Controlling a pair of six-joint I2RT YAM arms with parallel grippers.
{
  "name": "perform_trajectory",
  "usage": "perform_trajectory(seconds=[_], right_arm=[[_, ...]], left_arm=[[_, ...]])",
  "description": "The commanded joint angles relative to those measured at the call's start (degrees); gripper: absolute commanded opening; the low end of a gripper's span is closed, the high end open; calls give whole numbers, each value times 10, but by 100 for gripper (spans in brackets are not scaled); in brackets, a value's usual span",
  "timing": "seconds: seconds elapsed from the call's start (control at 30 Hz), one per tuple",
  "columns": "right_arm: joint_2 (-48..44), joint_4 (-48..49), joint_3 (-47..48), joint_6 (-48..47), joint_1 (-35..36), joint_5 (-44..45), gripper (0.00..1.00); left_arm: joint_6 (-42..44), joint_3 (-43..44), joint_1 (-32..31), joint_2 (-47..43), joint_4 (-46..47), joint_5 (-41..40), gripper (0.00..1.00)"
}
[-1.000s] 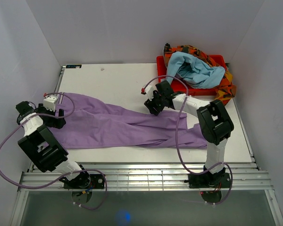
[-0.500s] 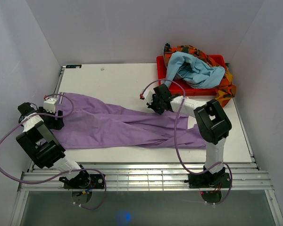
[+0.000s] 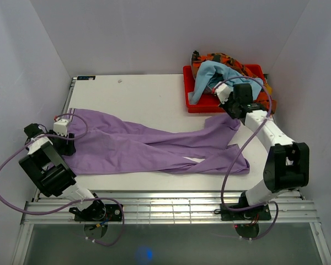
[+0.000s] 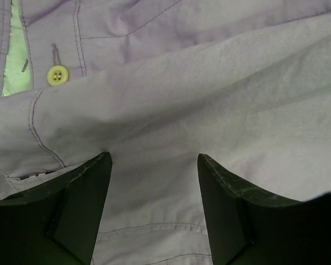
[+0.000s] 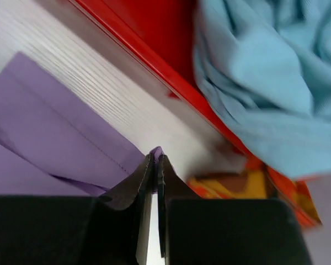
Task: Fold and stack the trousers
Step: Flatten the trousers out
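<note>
The lilac trousers (image 3: 132, 146) lie spread across the table, waistband at the left and legs running right. My left gripper (image 3: 64, 145) sits low on the waist end. Its jaws stand open (image 4: 154, 165), and the trousers (image 4: 209, 83) bulge between the fingers (image 4: 83, 204), near a yellow button (image 4: 57, 75). My right gripper (image 3: 230, 112) is shut (image 5: 156, 154) on a leg's hem corner, a sliver of the trousers (image 5: 55, 132) poking out between its tips. It holds that leg end lifted, close to the red bin.
A red bin (image 3: 194, 105) at the back right holds a light blue garment (image 3: 226, 77) and an orange patterned cloth (image 3: 265, 105). The wrist view shows the bin's rim (image 5: 132, 38), the blue garment (image 5: 254, 83) and the orange cloth (image 5: 226, 185) just beyond the right fingertips.
My right gripper closed on the leg hem and swung it right, toward the red bin, dragging that leg along. The left gripper settled lower on the waistband.
</note>
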Motion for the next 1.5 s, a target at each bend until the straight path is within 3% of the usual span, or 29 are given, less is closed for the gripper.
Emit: perform_trajectory(seconds=[0.0,0.27,0.33,0.5,0.7,0.73,0.77,0.8,0.87,0.93,0.97,1.07,1.17,1.4,1.47], right_arm=[[-42,-41,-31,-62,-49,36,8],[-76,-38,-38,-131,-224,15,8],[-76,-34,-28,-138,-255,13,8],[-71,-25,-6,-159,-306,-3,8],[-68,-20,-16,-175,-340,-17,8],[-66,-20,-15,-171,-340,-19,11],[-62,-33,-8,-170,-340,-28,21],[-57,-71,2,-157,-338,-28,43],[-58,-118,38,-149,-338,-81,67],[-68,-163,55,-139,-336,-103,86],[-78,-188,76,-139,-335,-142,89],[-87,-283,96,-140,-321,-222,89],[-84,-348,83,-131,-252,-248,83],[-51,-273,9,-50,-136,-226,63],[-26,-252,-12,-40,-129,-209,59]], left_arm=[[1,3,-5,-22,6,3,74],[9,5,-7,-23,5,-7,73],[25,6,-7,-23,-5,-11,68],[56,-1,-7,-33,-21,-26,60],[71,-6,-8,-28,-32,-29,59],[75,-6,-8,-23,-37,-30,58],[82,-6,-8,-20,-48,-33,58],[90,-5,-8,-16,-57,-38,58],[106,10,-6,-17,-90,-35,61],[114,51,-5,-29,-127,15,66],[108,69,-8,-34,-144,34,69],[29,161,-34,-29,-147,92,71],[-64,233,-93,1,-128,109,72],[-176,292,-228,129,-42,31,72],[-211,305,-253,164,-23,2,68]])
